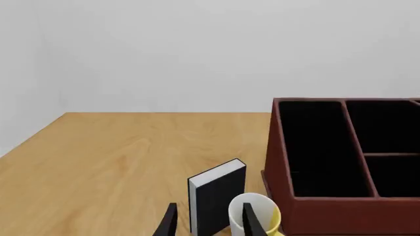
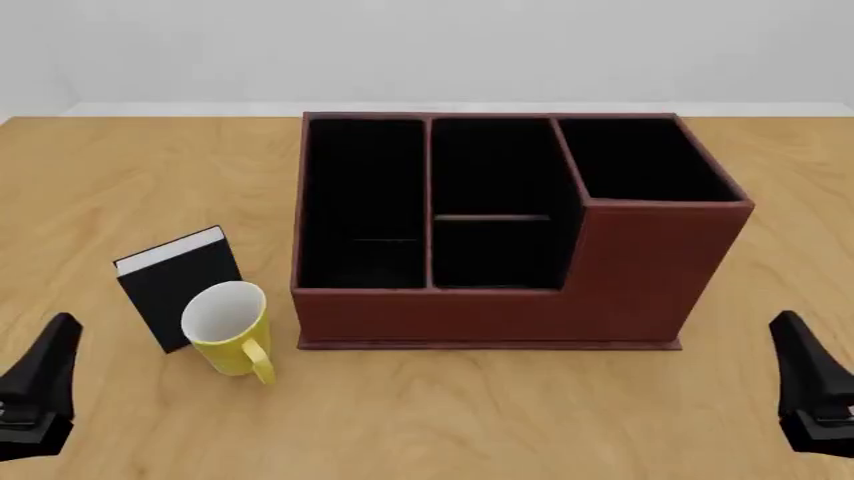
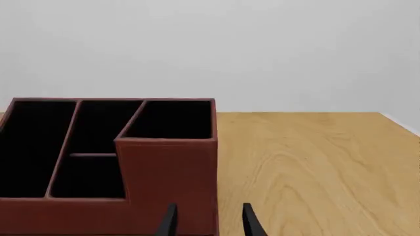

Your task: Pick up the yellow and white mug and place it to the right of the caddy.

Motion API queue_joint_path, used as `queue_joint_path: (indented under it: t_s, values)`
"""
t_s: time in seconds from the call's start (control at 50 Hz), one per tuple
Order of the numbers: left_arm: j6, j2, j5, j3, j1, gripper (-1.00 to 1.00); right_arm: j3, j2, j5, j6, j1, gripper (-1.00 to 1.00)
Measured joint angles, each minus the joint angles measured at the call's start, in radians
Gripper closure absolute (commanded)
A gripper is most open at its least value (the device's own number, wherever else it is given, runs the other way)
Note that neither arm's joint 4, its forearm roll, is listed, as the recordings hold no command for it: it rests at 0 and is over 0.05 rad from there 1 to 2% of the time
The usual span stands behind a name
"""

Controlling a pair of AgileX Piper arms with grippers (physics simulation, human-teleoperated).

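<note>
Front view: both grippers sit low at the near edge, left gripper (image 2: 38,400) and right gripper (image 2: 814,400), fingers spread with nothing between them. The mug (image 2: 230,328) stands upright just left of the caddy (image 2: 514,310), handle toward the camera. A small black book (image 2: 176,288) stands touching or nearly touching the mug's far-left side. The wood table (image 2: 534,420) right of the caddy is bare

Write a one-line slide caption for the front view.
Yellow and white mug beside a black book, left of the caddy; both end effectors idle.
</note>
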Motion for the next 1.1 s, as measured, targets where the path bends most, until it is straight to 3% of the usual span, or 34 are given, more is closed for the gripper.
queue_joint_path:
  t_s: [0.46,1.1]
  values:
    - [0.0,0.004,-0.001,-0.002,0.0,-1.0,-0.012,-0.021,0.03,0.008,0.037,-1.0]
    - [0.0,0.004,-0.001,-0.003,0.0,-1.0,-0.024,0.008,0.052,-0.03,0.315,-1.0]
